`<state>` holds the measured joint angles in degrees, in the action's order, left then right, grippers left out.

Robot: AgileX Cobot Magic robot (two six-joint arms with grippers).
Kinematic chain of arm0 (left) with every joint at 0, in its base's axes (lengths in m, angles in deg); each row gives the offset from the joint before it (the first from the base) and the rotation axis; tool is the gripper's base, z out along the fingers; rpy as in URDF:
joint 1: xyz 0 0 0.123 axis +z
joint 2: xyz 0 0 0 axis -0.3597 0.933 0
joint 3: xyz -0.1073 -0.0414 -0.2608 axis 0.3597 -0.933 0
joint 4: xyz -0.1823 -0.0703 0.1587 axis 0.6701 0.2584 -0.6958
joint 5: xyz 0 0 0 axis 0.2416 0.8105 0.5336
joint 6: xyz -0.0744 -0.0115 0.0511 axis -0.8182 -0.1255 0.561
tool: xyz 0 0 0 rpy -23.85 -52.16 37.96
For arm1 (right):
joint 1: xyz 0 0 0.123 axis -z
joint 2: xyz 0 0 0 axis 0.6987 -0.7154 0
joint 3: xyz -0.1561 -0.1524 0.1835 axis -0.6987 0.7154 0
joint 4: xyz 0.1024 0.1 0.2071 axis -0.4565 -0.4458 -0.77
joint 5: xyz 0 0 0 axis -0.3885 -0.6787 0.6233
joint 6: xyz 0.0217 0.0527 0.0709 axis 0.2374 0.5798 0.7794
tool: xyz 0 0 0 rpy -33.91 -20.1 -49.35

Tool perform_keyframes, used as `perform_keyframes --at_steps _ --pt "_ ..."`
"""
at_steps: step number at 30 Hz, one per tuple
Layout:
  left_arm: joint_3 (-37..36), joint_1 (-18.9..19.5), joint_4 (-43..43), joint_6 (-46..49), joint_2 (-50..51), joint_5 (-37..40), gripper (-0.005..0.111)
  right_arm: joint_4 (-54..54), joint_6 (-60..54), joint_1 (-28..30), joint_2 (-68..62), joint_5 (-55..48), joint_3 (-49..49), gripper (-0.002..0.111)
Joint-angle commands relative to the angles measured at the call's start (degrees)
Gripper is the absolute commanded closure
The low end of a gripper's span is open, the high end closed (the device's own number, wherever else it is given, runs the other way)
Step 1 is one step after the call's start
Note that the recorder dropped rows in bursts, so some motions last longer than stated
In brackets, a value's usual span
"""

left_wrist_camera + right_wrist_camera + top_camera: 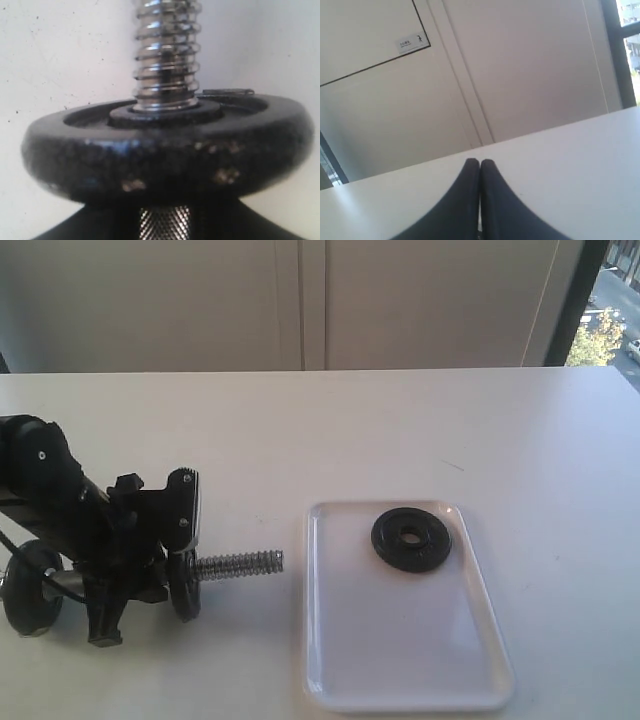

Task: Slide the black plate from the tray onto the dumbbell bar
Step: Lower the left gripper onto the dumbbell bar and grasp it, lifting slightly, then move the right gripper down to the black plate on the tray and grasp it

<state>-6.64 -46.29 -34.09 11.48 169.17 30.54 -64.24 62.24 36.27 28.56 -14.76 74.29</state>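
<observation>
The black plate lies flat at the far end of the white tray, centre hole up, with nothing touching it. The dumbbell bar lies on the table left of the tray, its bare threaded end pointing at the tray. One black disc sits on it near that end, another at its far left end. My left gripper is shut on the bar's knurled middle, right behind the near disc. My right gripper is shut on nothing above bare table, out of the exterior view.
The white table runs back to a pale wall with panel seams. A window strip shows at the far right. The left arm's black body lies over the table's left side.
</observation>
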Motion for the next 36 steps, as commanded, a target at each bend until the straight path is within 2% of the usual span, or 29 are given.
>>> perform_keyframes --at_steps 1,6,11,17,22,23,25,27,29,31,33,36 --pt "0.5 -0.2 2.8 -2.9 -4.5 -0.6 0.107 -0.1 0.3 -0.7 -8.1 -2.7 -3.8 0.108" --pt "0.5 -0.2 2.8 -3.1 -5.8 -0.7 0.107 -0.1 -1.1 -4.4 -21.1 -4.4 -9.1 0.108" --pt "0.5 -0.2 2.8 -3.1 -6.1 -1.1 0.107 -0.1 -7.0 -10.7 -33.8 -10.3 -15.8 0.108" --pt "0.5 -0.2 2.8 -3.1 -6.1 -1.3 0.107 -0.5 -23.4 -18.1 -50.1 -12.5 -25.3 0.108" --pt "0.5 -0.2 2.8 -3.1 -6.3 -1.3 0.107 -0.8 -24.8 -19.5 -64.9 -17.0 -36.3 0.106" --pt "0.5 -0.2 2.8 -3.1 -6.3 -1.3 0.107 -0.8 -26.1 -19.5 -68.0 -18.9 -38.8 0.101" --pt "0.5 -0.2 2.8 -3.1 -6.3 -1.3 0.107 -0.8 -28.0 -19.5 -73.2 -21.1 -42.8 0.085" --pt "0.5 -0.2 2.8 -3.1 -6.3 -1.3 0.107 -1.0 -28.2 -19.5 -78.2 -22.0 -46.3 0.063" --pt "0.5 -0.2 2.8 -3.1 -6.3 -1.3 0.107 -1.8 -28.4 -19.5 -82.3 -22.9 -49.6 0.034" --pt "0.5 -0.2 2.8 -3.1 -6.3 -1.3 0.107 -2.3 -29.0 -19.5 -85.3 -23.0 -51.7 0.015" --pt "0.5 -0.2 2.8 -3.1 -6.3 -1.3 0.107 -2.3 -30.1 -19.5 -88.0 -22.9 -53.5 0.003" --pt "0.5 -0.2 2.8 -3.1 -6.3 -1.5 0.107 -2.4 -30.6 -19.9 -91.9 -23.6 -55.8 0.003"
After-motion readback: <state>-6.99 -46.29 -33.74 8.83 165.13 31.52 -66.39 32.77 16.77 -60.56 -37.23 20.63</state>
